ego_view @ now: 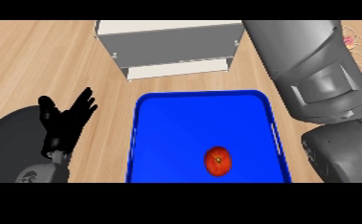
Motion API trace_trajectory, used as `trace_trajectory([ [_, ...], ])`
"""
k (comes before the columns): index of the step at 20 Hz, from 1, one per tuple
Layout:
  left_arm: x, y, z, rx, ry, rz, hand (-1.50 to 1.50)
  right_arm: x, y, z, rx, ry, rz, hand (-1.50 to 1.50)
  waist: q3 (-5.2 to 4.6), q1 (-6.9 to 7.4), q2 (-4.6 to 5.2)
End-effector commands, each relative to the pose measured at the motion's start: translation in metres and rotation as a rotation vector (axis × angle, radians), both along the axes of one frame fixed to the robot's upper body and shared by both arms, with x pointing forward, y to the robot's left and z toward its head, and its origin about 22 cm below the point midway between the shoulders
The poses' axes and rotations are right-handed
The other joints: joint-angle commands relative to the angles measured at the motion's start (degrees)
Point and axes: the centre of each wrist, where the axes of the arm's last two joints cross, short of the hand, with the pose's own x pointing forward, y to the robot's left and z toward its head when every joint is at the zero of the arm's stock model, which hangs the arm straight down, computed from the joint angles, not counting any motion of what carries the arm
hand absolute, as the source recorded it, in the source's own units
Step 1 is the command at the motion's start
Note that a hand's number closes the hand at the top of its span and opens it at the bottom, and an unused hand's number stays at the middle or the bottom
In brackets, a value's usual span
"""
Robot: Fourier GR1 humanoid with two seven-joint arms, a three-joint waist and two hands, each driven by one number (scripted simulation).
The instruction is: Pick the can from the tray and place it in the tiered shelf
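Red can [218, 161] lies near blue tray's [205, 95] front-right rim; left robot hand [65, 120] rests open, right unseen.

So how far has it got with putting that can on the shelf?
The red can lies on the blue tray, not in the grey shelf beyond it. Neither hand holds it: the left hand rests open beside the tray, the right hand isn't visible. Lifting and shelving remain.

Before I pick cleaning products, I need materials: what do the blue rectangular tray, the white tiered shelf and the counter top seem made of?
The blue rectangular tray looks like glossy plastic: uniform colour, soft sheen, moulded raised rim. The white tiered shelf seems painted metal or board; its flat matte panels leave that open. The counter top looks like light wood, with visible grain.
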Motion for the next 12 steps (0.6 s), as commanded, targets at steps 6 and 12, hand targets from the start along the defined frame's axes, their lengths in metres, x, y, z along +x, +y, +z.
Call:
trace_trajectory([
  [6,0.000,-0.001,0.004,0.002,0.036,0.023,0.00,0.011,-0.060,0.013,0.074,-0.080,-0.250,-1.50,-0.16,-1.26,-0.35],
  [12,-0.015,0.010,0.003,0.006,0.041,0.031,0.00,0.007,-0.110,0.033,0.274,-0.078,-0.365,-1.50,-0.12,-1.55,-0.64],
])
